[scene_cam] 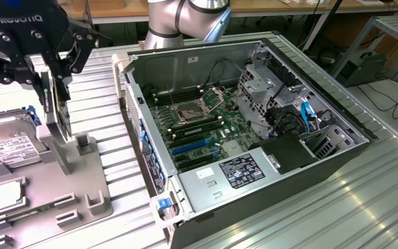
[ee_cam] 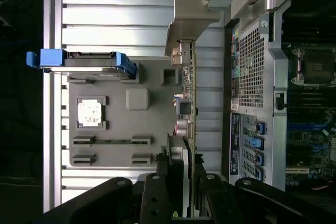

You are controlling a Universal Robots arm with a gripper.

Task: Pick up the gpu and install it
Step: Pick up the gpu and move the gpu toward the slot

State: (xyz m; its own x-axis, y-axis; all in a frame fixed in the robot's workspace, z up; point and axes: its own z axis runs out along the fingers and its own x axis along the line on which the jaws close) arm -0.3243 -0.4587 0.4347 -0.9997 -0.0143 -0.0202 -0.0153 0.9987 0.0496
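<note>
Clamping gripper [scene_cam: 55, 93] fingers around upright gpu [scene_cam: 62, 111] over gray holder [scene_cam: 54, 181]; snagging possible if pulled aslant from below.

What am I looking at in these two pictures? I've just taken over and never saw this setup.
One picture comes from a camera off the arm, the other from a camera on the arm's wrist. The black pincer belongs to a single grey robot arm. It is holding the gpu, a thin card on edge, above a grey holder tray; the wrist view shows the gpu between the pincer's fingers. The tray carries a hard drive in a blue frame and a processor chip. Beside it on the ribbed metal table lies an open computer case, motherboard exposed.
</note>
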